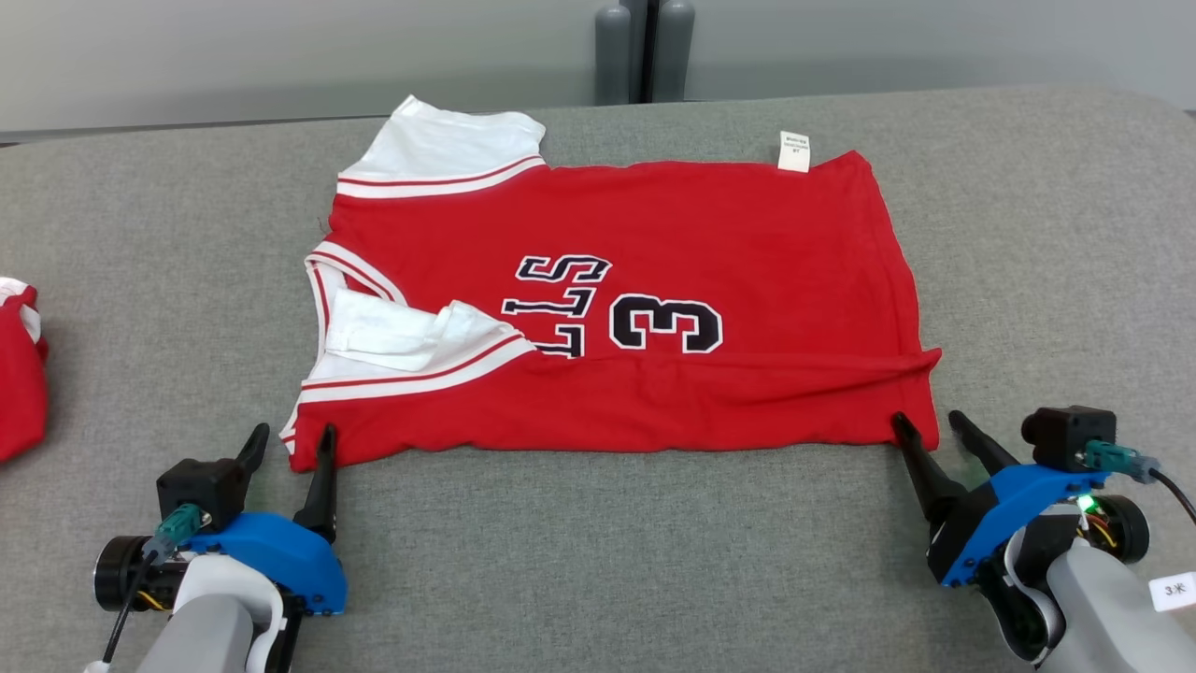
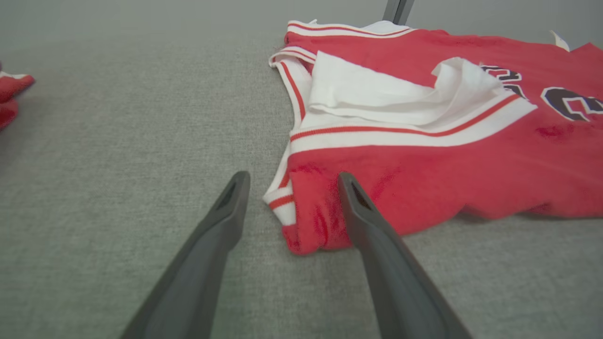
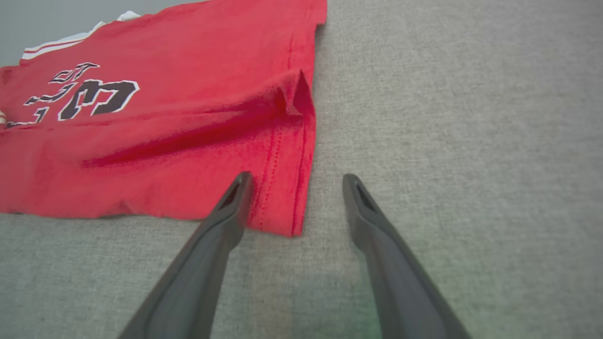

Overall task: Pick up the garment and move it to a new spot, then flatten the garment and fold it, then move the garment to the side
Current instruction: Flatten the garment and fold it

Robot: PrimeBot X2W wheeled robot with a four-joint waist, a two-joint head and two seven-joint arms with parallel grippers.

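The garment (image 1: 654,280) is a red jersey with white trim and a black number 3. It lies sideways on the grey table, its near edge folded over toward the middle. My left gripper (image 1: 291,437) stands open at the jersey's near left corner (image 2: 301,221), one finger over the cloth and one on the table. My right gripper (image 1: 928,422) is open at the near right corner (image 3: 282,207), its left finger (image 3: 235,197) over the hem. Neither holds the cloth.
Another red and white piece of cloth (image 1: 19,369) lies at the table's left edge. A dark grey post (image 1: 645,47) stands behind the table's far edge. A white label (image 1: 793,150) sticks out from the jersey's far edge. Bare grey table (image 1: 607,561) lies between the arms.
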